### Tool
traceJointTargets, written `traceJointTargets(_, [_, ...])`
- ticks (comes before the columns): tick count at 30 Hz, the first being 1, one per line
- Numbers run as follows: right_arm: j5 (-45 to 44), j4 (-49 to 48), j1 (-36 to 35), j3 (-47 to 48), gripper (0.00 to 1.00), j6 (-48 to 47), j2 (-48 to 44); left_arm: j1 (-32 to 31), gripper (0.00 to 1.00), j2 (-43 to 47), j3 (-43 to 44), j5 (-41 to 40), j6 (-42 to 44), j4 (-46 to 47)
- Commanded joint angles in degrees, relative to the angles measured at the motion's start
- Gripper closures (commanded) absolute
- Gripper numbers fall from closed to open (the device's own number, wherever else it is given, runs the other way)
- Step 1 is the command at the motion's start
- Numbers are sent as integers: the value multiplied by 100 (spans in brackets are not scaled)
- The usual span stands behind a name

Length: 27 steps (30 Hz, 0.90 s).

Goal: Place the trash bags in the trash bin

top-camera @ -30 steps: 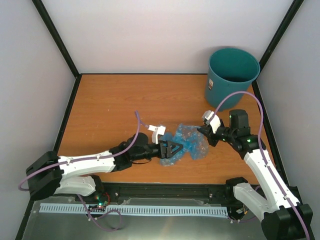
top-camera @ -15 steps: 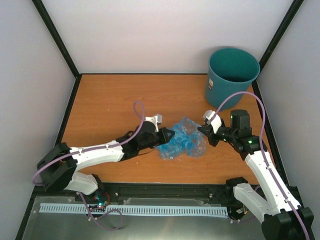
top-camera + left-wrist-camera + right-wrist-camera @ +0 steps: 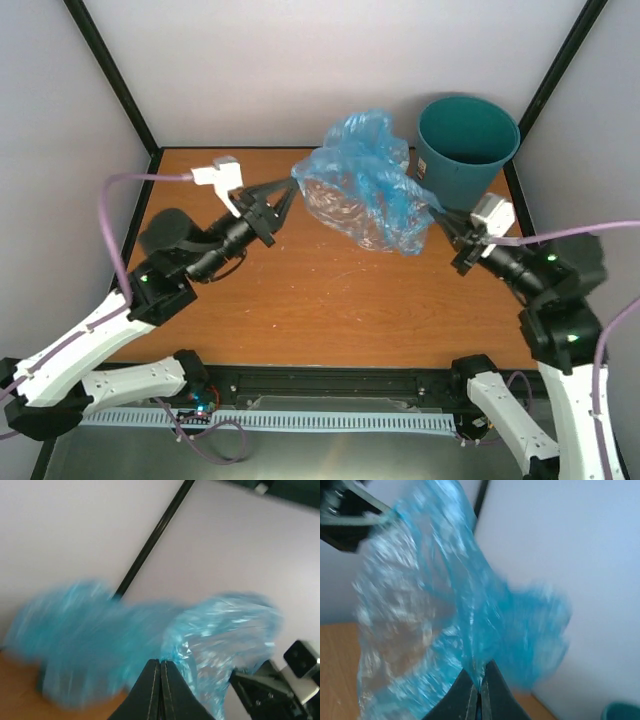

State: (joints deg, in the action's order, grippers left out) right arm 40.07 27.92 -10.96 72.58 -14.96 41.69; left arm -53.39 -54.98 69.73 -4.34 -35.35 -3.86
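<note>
The light-blue translucent trash bag (image 3: 362,190) hangs spread in the air above the back of the table, stretched between both arms. My left gripper (image 3: 291,186) is shut on the bag's left edge; in the left wrist view the film (image 3: 220,635) bunches right at the closed tips (image 3: 160,662). My right gripper (image 3: 441,214) is shut on the bag's right edge, the film (image 3: 445,620) pinched between its tips (image 3: 480,682). The dark teal trash bin (image 3: 462,148) stands upright at the back right corner, just right of the bag, its mouth open.
The orange wooden table (image 3: 300,300) is walled by white panels with black corner posts (image 3: 110,75). A purple cable (image 3: 135,180) loops over the left arm. The right arm's body (image 3: 550,290) stands near the table's right edge.
Both arms have risen and swung toward the back, lifting the bag off the table and spreading it in the air beside the bin. The left gripper closed on the bag.
</note>
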Motion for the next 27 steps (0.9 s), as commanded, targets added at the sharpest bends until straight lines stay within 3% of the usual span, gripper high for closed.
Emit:
traceJointTargets(1, [-1679, 195, 10, -2217, 97, -427, 448, -50, 99, -527, -1653, -493, 144, -1345])
traceJointTargets(4, [-1253, 695, 15, -2806, 97, -806, 892, -64, 99, -654, -2357, -482, 49, -1427])
traceJointTargets(6, [-841, 683, 15, -2996, 97, -891, 565, -73, 99, -448, -2583, -339, 114, -1385])
traceJointTargets(10, [-480, 306, 15, -3333, 97, -828, -253, -104, 99, 199, -2557, -382, 352, -1432])
traceJointTargets(14, [-49, 403, 15, -3369, 97, -923, -446, -119, 99, 633, -2402, -678, 546, -1504])
traceJointTargets(22, [-352, 342, 32, -3373, 97, -912, -263, -115, 98, 504, -2186, -745, 726, -1918])
traceJointTargets(27, [-354, 335, 41, -3397, 97, -927, -357, -112, 86, 704, -2680, -538, 530, -2022])
